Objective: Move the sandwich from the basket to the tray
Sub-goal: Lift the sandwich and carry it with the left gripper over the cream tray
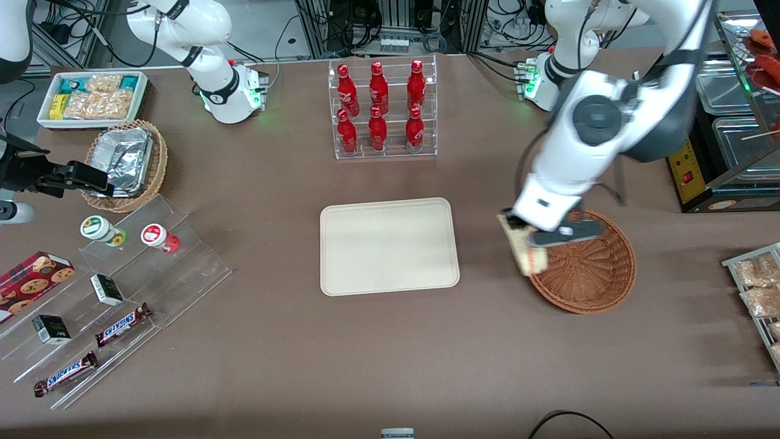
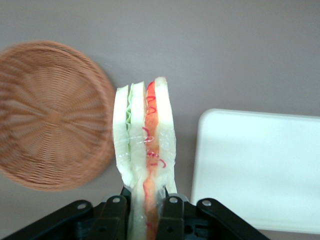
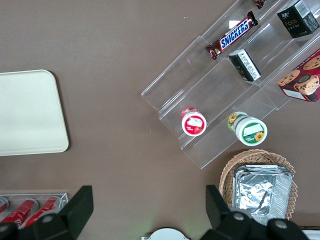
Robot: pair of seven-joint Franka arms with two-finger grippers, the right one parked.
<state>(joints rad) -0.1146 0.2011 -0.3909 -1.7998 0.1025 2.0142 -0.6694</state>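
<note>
Basket point(image 1: 594, 274): round reddish-brown wicker, toward the working arm's end of the table, nothing visible inside it.
Sandwich point(image 2: 145, 145): wrapped wedge with red and green filling, held in the air over the basket's rim on the side facing the tray.
Gripper point(image 2: 145, 212): above the basket's edge, fingers point(image 2: 169, 220) clamped on the sandwich's upper end.
Tray point(image 1: 389, 245): cream, flat on the brown table, mid-table, near the basket but apart from it.

The brown table point(image 1: 274, 366) carries the tray point(image 1: 389, 246), basket point(image 1: 588, 271) and bottle rack point(image 1: 384, 110).
</note>
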